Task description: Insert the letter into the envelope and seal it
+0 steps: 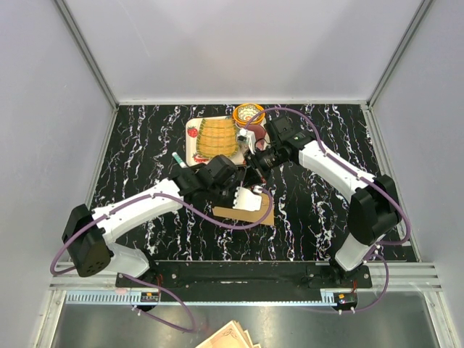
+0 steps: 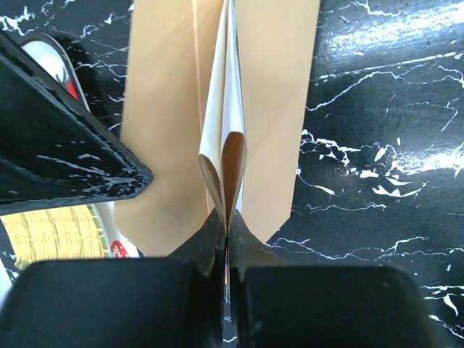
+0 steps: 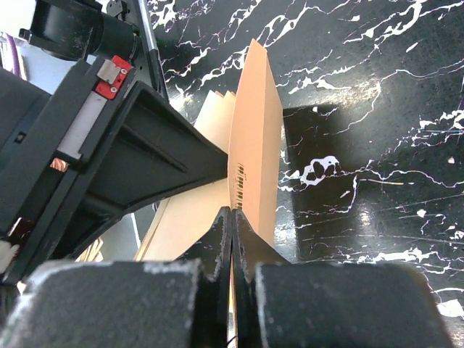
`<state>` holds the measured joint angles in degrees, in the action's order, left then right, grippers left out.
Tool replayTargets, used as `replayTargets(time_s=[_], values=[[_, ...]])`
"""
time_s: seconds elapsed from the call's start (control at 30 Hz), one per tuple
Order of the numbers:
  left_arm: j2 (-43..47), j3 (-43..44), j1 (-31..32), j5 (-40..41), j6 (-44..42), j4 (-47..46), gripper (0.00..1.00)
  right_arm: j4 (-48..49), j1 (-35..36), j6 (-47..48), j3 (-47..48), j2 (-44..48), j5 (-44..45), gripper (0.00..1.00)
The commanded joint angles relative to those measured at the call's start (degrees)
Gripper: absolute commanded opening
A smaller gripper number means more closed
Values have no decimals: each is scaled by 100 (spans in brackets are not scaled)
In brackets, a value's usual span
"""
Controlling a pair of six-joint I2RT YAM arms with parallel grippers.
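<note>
The envelope (image 1: 254, 217) is orange-tan kraft paper and is held up off the black marble table, between the two arms. My left gripper (image 1: 239, 191) hovers just above it, shut on the folded pale letter (image 1: 251, 198). In the left wrist view the letter (image 2: 225, 138) stands edge-on out of the left gripper (image 2: 227, 221), its folded layers bulging apart over the envelope (image 2: 159, 109). My right gripper (image 1: 252, 172) comes in from the far side. The right wrist view shows this gripper (image 3: 232, 212) shut on a raised orange layer of the envelope (image 3: 257, 123), which carries a small barcode. The left gripper's black body fills the left of that view.
A white tray (image 1: 191, 135) with a stack of ornate yellow papers (image 1: 214, 138) sits behind the grippers. A round patterned orange container (image 1: 249, 112) stands beside it. More ornate beige sheets (image 1: 228, 337) lie below the arm bases. White walls close the table on three sides.
</note>
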<state>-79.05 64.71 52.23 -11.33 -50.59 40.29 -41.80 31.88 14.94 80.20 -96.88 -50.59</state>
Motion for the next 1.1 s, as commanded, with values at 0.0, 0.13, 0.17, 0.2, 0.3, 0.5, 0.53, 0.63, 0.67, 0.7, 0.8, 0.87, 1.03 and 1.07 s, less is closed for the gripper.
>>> replayTargets(time_s=[0.0,0.13,0.17,0.2,0.3,0.5,0.53,0.63,0.67,0.7,0.8,0.87,1.03,1.07], values=[[65,-90,24,61,-117,48,0,85,20,44,-40,337,-180,0],[-128,59,33,166,-145,330,0,76,29,9,12,266,-171,0],[-198,129,24,184,-110,365,0,67,29,-26,30,223,-188,0],[-277,304,50,219,-57,461,0,84,38,-52,48,196,-206,0],[-646,647,138,350,92,576,0,137,38,-175,92,117,-215,0],[-981,894,498,842,330,550,2,172,46,-202,-5,82,-144,0],[-990,903,516,878,382,524,6,181,38,-202,-31,82,-136,0],[-832,833,508,861,488,357,20,181,38,-123,-119,134,-101,0],[-762,772,508,817,480,339,24,181,46,-88,-145,143,-100,0],[-631,737,508,695,471,339,27,190,47,-70,-180,152,-100,0],[-271,535,473,440,453,173,40,172,46,-17,-198,187,-118,0],[-25,377,438,195,497,6,45,181,46,9,-207,205,-135,0],[205,218,279,-518,655,-162,43,181,38,53,-233,292,-188,0],[223,192,210,-632,682,-223,42,190,38,53,-242,310,-197,0]])
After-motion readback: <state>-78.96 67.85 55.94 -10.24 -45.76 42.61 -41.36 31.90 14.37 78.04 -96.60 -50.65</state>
